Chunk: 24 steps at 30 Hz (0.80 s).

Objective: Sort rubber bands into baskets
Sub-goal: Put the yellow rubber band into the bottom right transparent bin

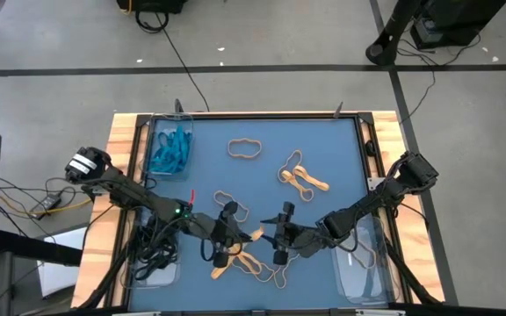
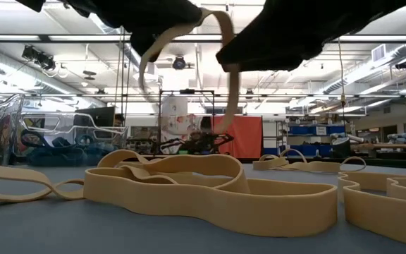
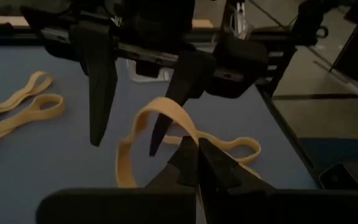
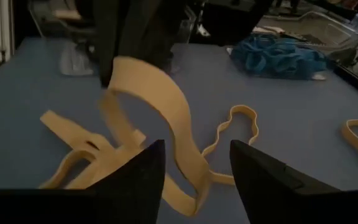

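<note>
A tan rubber band (image 4: 166,106) hangs in a loop over the near middle of the blue table, with my left gripper (image 1: 235,230) shut on it. My right gripper (image 1: 278,235) faces it from the right and is open. Its two fingers (image 4: 145,177) stand on either side of the band's hanging strand; whether they touch it I cannot tell. More tan bands (image 1: 244,261) lie loose on the mat just below both grippers. Teal-blue bands (image 1: 170,151) fill the far-left basket (image 1: 158,130). Black bands (image 1: 152,250) lie in the near-left basket (image 1: 148,274). My left gripper pinches one strand of the tan band (image 3: 188,138) between its two shut fingertips. The fingers come slanting down from the table's left side. The band arches up from the pinch (image 3: 160,107) and hangs slack below, its lower part clear of the mat (image 3: 124,168).
A clear basket (image 1: 363,279) stands at the near right. Tan bands lie at the far middle (image 1: 246,147), right of centre (image 1: 304,177) and near the centre (image 1: 232,207). Black cables run along the table's left side (image 1: 25,197). Wooden frame rails (image 1: 117,149) border the mat.
</note>
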Each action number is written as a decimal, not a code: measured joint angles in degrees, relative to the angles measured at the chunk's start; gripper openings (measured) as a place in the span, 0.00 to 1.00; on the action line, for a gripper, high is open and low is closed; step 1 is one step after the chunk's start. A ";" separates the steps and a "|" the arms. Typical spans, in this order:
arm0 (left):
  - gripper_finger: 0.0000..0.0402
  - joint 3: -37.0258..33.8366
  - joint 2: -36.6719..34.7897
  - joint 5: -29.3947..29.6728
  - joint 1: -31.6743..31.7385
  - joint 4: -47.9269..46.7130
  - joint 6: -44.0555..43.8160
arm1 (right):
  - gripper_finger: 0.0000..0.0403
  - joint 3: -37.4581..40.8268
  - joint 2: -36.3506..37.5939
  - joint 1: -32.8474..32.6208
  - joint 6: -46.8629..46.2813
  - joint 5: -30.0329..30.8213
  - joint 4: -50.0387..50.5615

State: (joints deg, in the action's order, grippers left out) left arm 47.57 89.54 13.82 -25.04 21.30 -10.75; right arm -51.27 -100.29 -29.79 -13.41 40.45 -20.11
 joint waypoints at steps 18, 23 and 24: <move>0.01 0.00 3.08 1.31 -0.63 4.71 1.50 | 0.06 0.00 0.00 -0.51 -3.85 -0.07 -0.86; 0.01 0.00 3.08 1.31 -0.61 5.17 1.90 | 0.02 0.00 0.00 -0.62 -4.46 -0.07 -0.86; 0.01 0.00 3.08 1.29 -0.61 5.28 1.63 | 0.02 0.00 0.00 -0.73 -4.55 -0.05 -0.89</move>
State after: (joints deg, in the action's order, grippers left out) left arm 47.57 92.62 15.11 -25.65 26.58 -9.12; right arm -51.27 -100.29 -30.52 -17.96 40.39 -20.99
